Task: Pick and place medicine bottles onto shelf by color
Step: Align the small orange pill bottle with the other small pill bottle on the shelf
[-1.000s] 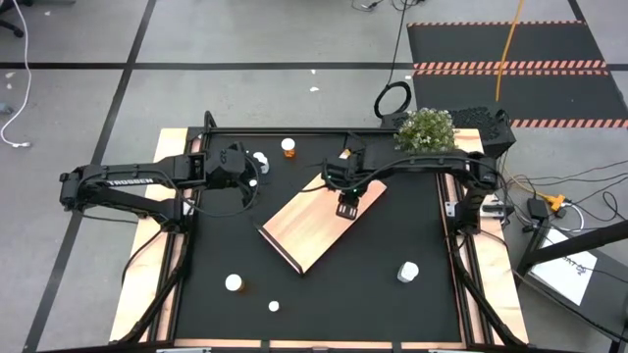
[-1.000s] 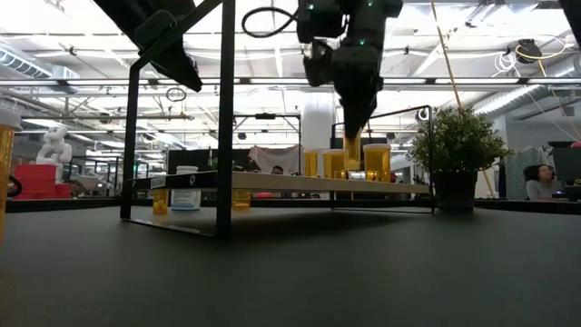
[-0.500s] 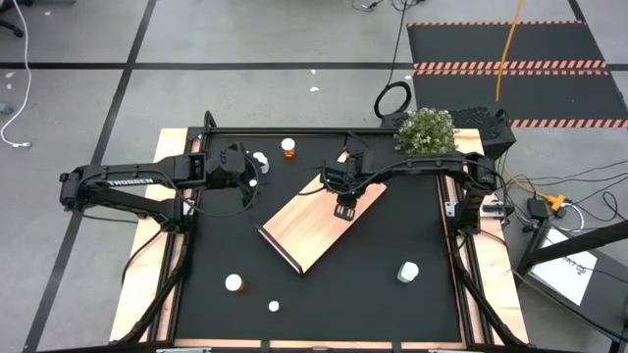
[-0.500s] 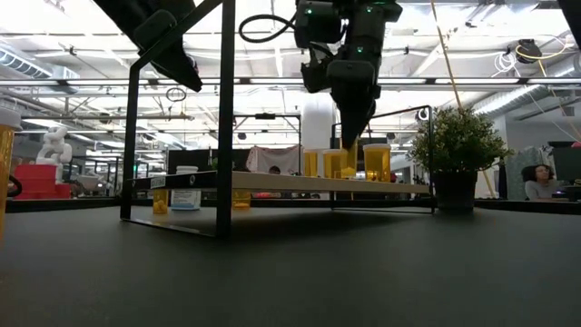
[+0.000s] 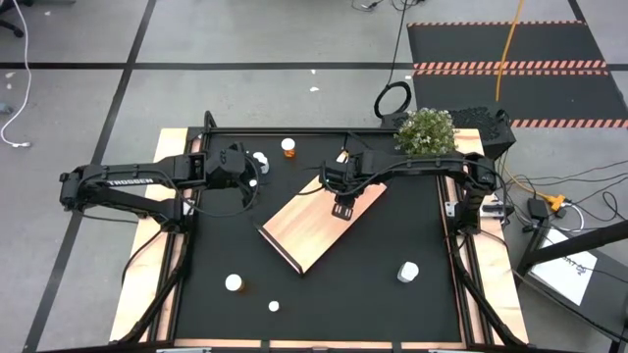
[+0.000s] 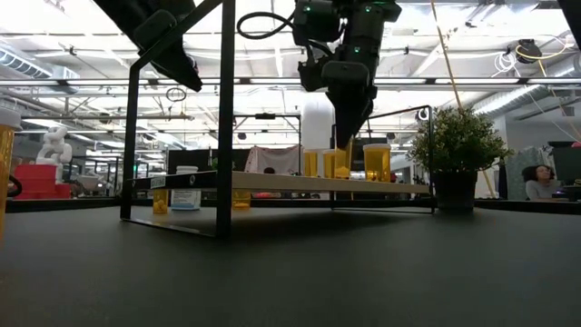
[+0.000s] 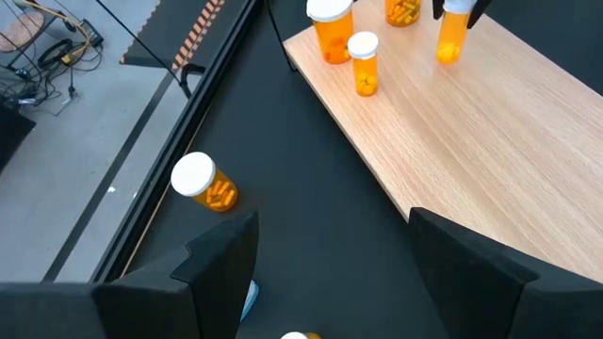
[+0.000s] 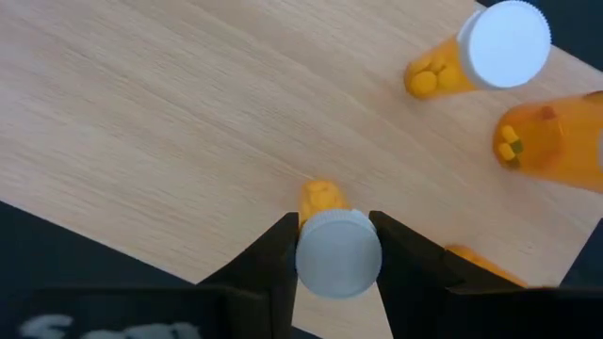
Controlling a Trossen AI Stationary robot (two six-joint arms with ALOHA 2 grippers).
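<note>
The light-wood shelf (image 5: 319, 224) lies slantwise on the black mat. My right gripper (image 5: 341, 206) is over its far right part, shut on a small orange bottle with a white cap (image 8: 320, 200), which also shows in the low view (image 6: 342, 161). Other orange bottles (image 8: 490, 47) (image 8: 548, 141) stand on the shelf close by. My left gripper (image 7: 330, 273) is open and empty over the mat, left of the shelf's far end. An orange bottle (image 7: 207, 184) stands upright on the mat beyond it. A white bottle (image 5: 260, 159) is beside the left gripper. My right gripper pinches the bottle's white cap (image 8: 339, 256) between its two fingers (image 8: 279, 254), one on each side. The fingers come from above, pointing down. The bottle hangs upright below them over the shelf board; whether its base touches the board I cannot tell.
White bottles sit on the mat near the front edge (image 5: 234, 283) (image 5: 274, 306) and at the right (image 5: 407, 272). An orange bottle (image 5: 288, 147) stands by the far edge. A potted plant (image 5: 426, 129) stands at the far right corner.
My right gripper has carried the orange bottle a little toward the table's left, along the row of bottles on the shelf, still shut on its cap. The bottle stays upright.
</note>
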